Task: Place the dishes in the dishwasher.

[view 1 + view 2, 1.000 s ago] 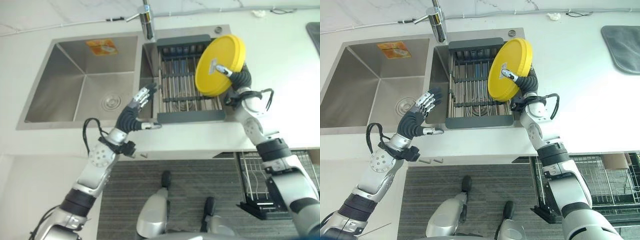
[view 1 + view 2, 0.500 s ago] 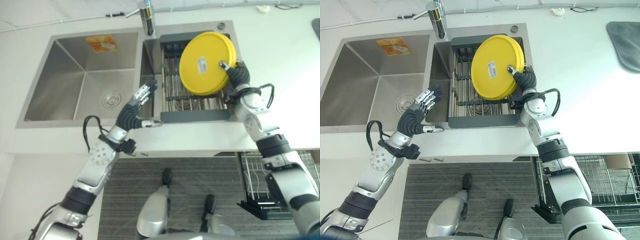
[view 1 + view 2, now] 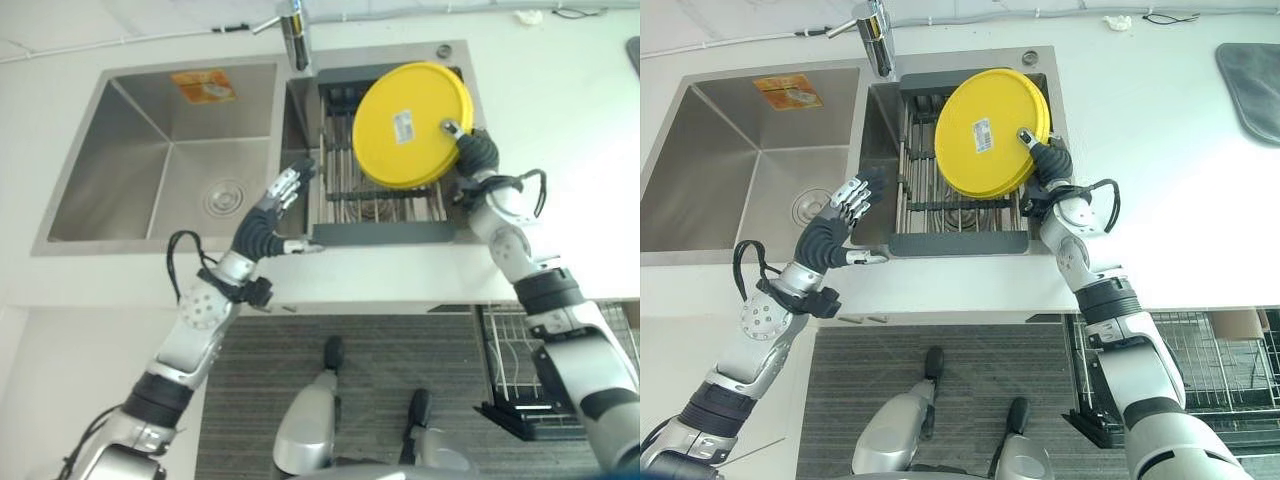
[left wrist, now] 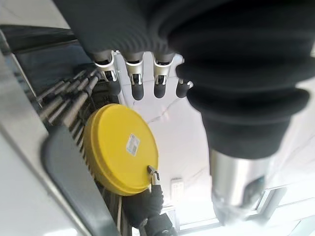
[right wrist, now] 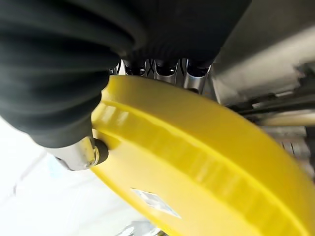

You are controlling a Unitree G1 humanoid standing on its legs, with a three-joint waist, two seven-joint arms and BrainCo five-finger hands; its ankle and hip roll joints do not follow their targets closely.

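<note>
A: Plate (image 3: 410, 126) is pinched at its rim by the right hand (image 3: 472, 151), thumb on the labelled face, fingers behind. Since a second ago it has swung from upright, beside the hand, to lying flatter over the rack (image 3: 385, 232) in the sink (image 3: 160, 150).

B: And the left hand (image 3: 268, 215)?

A: Open and empty, near the rack's edge, unchanged. I judge the plate is not yet heading to the dishwasher basket (image 3: 515, 385).

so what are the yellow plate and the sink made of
The yellow plate, pinched in the right hand, looks like plastic: opaque, evenly coloured, with a dull sheen. The sink looks like brushed stainless steel: grey metal with soft reflections and sharp folded corners.
</note>
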